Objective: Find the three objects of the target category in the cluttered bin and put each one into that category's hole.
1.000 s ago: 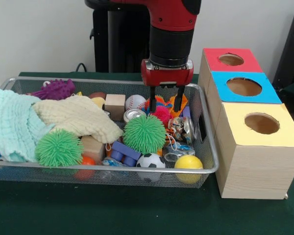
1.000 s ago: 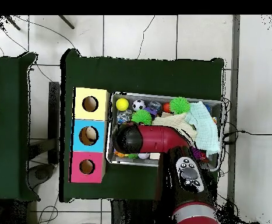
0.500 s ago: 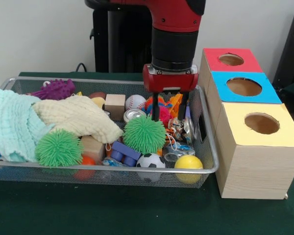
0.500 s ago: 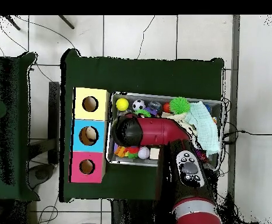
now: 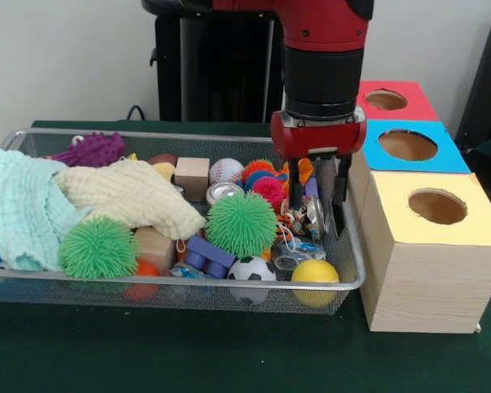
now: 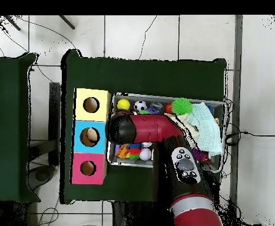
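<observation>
The gripper (image 5: 318, 182) hangs open and empty over the wire bin (image 5: 344, 282) — below-left, a green spiky ball (image 5: 240, 223), likely light and squashy, best pinched across its middle.

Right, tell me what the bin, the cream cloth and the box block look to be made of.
Bin: metal wire mesh, silvery, see-through weave. Cream cloth: soft fabric, waffle-like texture, folds limply. Box block: pale wood by its visible grain, with matte red, blue and yellow tops, painted or papered.
</observation>
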Controlling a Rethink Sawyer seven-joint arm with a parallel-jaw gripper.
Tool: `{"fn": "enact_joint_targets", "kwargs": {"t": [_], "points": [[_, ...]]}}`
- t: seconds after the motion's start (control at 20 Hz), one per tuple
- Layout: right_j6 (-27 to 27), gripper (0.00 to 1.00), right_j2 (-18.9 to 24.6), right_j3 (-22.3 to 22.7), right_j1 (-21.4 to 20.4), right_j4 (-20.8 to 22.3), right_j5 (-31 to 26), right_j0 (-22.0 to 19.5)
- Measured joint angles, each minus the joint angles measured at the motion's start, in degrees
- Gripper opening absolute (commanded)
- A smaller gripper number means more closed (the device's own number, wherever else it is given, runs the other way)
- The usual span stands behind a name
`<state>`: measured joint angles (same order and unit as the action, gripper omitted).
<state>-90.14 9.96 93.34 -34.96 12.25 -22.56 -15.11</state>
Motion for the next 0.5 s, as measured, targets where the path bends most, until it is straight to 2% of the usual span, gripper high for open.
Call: {"fn": "enact_joint_targets", "kwargs": {"t": [0.5], "points": [[0.0,1.0,0.0,-0.7,1.3,0.0,3.0,0.5]]}}
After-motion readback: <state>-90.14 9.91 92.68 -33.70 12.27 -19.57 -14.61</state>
